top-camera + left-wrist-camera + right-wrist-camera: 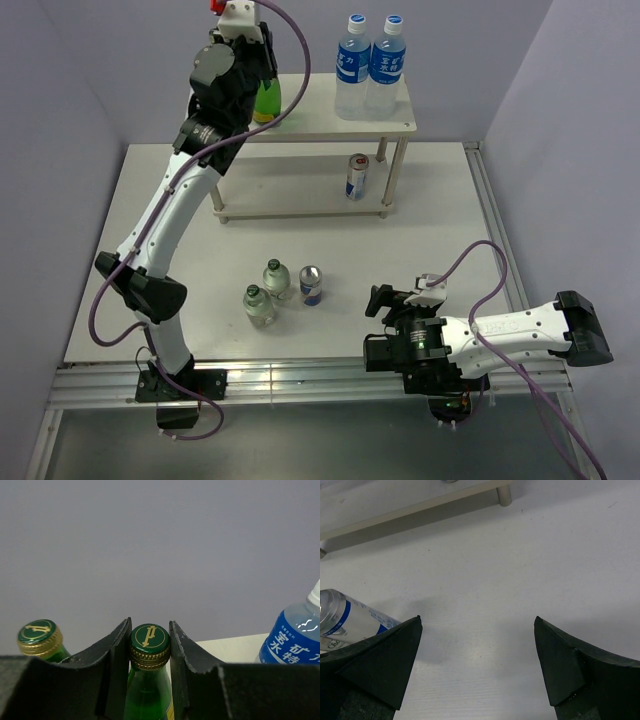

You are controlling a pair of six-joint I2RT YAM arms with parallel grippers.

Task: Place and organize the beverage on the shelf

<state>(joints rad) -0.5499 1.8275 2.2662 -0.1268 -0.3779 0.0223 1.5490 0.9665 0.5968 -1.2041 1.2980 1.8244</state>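
The shelf (320,125) stands at the back of the table. My left gripper (264,76) is shut on the neck of a dark-green glass bottle (267,103) standing at the left of the top tier. In the left wrist view my gripper (150,621) clasps its gold-marked cap (150,639), and a second green bottle (40,639) stands just to the left. One can (357,176) stands on the lower tier. Two squat green-capped bottles (277,278) (259,305) and another can (311,286) stand on the table. My right gripper (398,298) is open and empty, right of that can (350,621).
Two tall blue-capped water bottles (370,68) stand at the right of the top tier, one showing in the left wrist view (295,635). Purple walls close in the back and sides. The shelf's lower board (410,507) lies ahead of my right gripper (477,619).
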